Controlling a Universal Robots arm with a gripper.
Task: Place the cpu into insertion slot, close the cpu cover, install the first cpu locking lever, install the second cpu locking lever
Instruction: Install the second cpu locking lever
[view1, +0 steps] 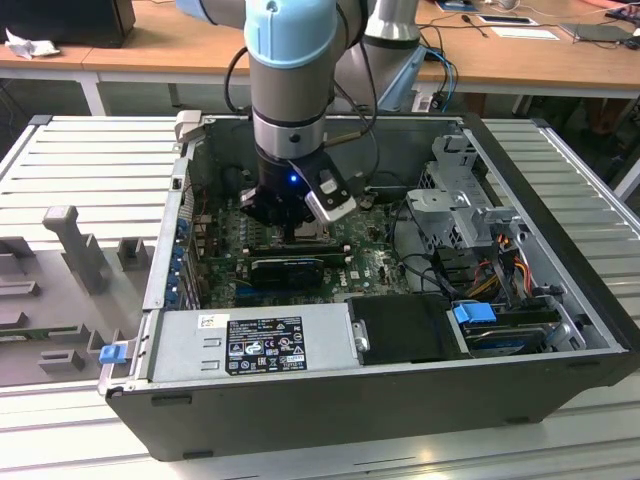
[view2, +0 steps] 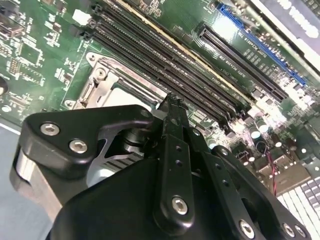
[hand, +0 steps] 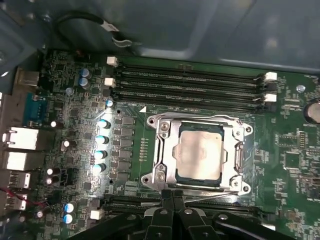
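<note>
In the first wrist view the cpu lies flat in the insertion slot, its pale metal face showing through the window of the cpu cover, which is folded down over it. A thin locking lever runs along the slot's edge nearest my fingers. My gripper is shut, with its black fingertips pressed together right at that edge beside the lever. I cannot tell whether they touch it. The second wrist view has the fingertips over the slot's corner. In the exterior view the gripper is low inside the computer case.
Long black memory slots run beside the insertion slot, and a row of capacitors stands on another side. A long black card, the power supply, a metal drive cage and loose cables crowd the case.
</note>
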